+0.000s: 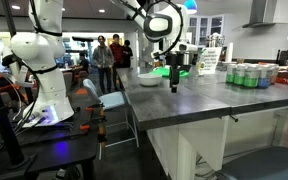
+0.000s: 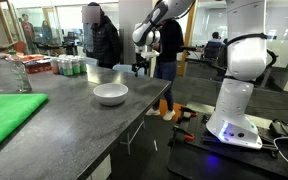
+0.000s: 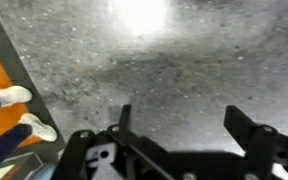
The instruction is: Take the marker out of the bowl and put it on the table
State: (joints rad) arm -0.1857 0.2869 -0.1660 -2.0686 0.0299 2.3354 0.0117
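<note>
The white bowl [image 1: 147, 78] [image 2: 110, 94] stands on the dark-grey table [image 1: 214, 105] [image 2: 74, 125]. I see no marker in the bowl, on the table or in the jaws; it is too small to make out or hidden. My gripper [image 1: 174, 84] [image 2: 139, 69] hangs low over the table, beside the bowl and near the table's edge. In the wrist view the gripper [image 3: 184, 125] is open, with only bare grey table [image 3: 164, 60] between its fingers. The bowl is out of the wrist view.
A flat green item [image 2: 9, 115] [image 1: 169, 70] lies on the table. Several cans [image 1: 246, 75] [image 2: 69, 66] stand at the back. The white robot base [image 1: 44, 90] [image 2: 234, 110] sits on a low black stand. People stand behind. Shoes [image 3: 9, 95] show past the table edge.
</note>
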